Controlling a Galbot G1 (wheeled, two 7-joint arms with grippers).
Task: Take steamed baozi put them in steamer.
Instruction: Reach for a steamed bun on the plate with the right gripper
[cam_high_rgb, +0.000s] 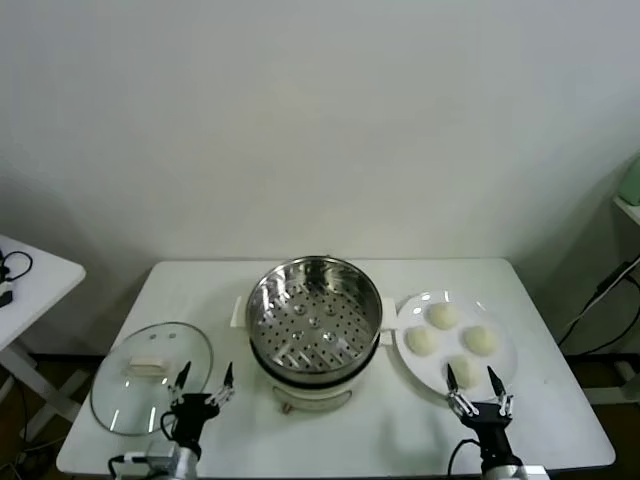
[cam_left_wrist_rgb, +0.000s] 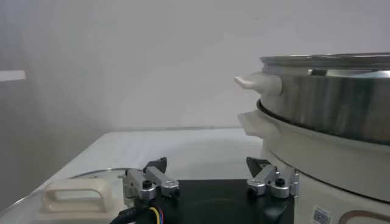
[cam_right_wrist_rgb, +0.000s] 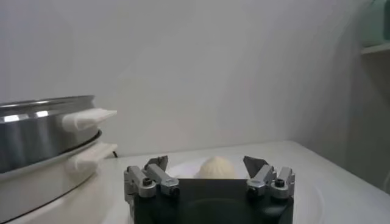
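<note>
On plate (cam_high_rgb: 410, 356), smooth domed baozi (cam_high_rgb: 443, 316).

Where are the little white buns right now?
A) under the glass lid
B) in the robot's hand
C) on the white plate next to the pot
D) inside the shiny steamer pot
C: all four baozi sit on the white plate, to the right of the steamer, whose holed tray holds nothing yet; the right gripper, open, is at the plate's near edge.
</note>
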